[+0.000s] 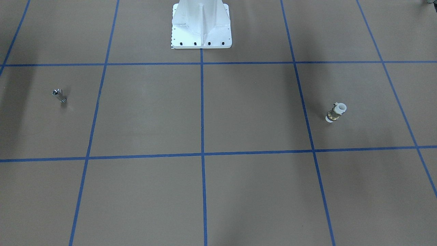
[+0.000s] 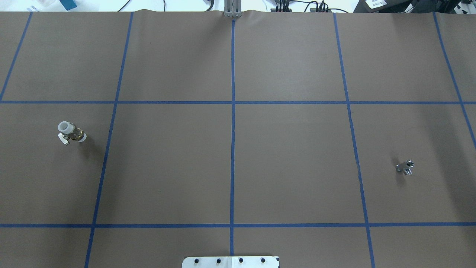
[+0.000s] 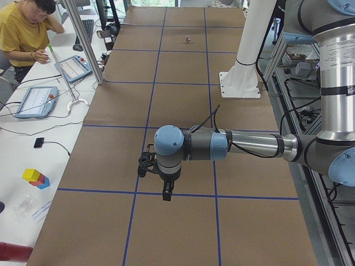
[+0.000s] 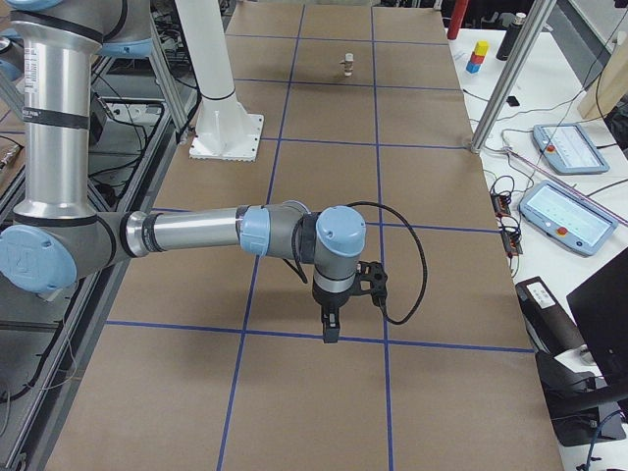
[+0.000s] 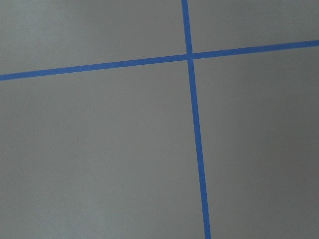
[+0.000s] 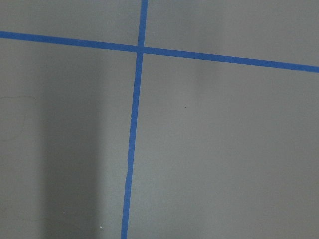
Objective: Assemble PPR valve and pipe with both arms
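Brown paper crossed by blue tape lines covers the surface (image 2: 290,160), and the two parts lie well apart on it, at opposite ends of the middle row of squares. The PPR valve (image 2: 71,133), a stubby cylinder with white plastic ends, a brass band and a small grey side tab, sits on the robot's left and seems to stand on one white end. The pipe (image 2: 404,167), a tiny shiny silver metal stub with a wider head, sits on the robot's right. Nothing touches either.

The left gripper (image 3: 167,195) and the right gripper (image 4: 330,332) each hang fingers-down above the surface with nothing visibly in them. Only the side views show them, so how far their jaws are parted cannot be told. Both wrist views show only bare paper and tape, so neither part is under its camera yet.

The task looks unstarted, and the likely trouble is in the pick-ups. The valve is short and could topple if a finger catches its tab or rim on the way down. The pipe is small and smooth, so an off-centre pinch may flick it away or hold it crooked, and a crooked grasp would spoil the alignment when the two ends meet.
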Available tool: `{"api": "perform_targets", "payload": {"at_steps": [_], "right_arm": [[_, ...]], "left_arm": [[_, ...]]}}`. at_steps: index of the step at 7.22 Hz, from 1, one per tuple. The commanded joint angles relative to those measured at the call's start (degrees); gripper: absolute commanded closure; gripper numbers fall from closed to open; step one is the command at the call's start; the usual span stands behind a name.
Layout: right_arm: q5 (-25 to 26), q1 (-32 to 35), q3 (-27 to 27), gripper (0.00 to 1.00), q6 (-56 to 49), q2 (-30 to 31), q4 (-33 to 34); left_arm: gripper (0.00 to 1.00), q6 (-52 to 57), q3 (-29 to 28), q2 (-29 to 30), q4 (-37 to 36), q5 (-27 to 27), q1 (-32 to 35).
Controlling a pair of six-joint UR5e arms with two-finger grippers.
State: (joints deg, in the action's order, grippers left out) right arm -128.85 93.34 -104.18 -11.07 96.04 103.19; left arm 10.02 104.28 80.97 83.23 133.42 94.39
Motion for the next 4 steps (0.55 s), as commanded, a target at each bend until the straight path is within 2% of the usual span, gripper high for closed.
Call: {"api": "perform_targets", "payload": {"at_steps": [1, 4], "right_arm": [[0.2, 0.0, -1.4, 0.0, -0.6, 0.1, 0.0], [0.1, -0.2, -2.1, 0.0, -0.2, -0.2, -0.9]], "left_arm": [[0.0, 0.2, 0.7, -0.1, 0.0, 0.0, -0.1], [0.0, 0.4, 3.3, 1.2, 1.7, 0.1, 0.0]]}}
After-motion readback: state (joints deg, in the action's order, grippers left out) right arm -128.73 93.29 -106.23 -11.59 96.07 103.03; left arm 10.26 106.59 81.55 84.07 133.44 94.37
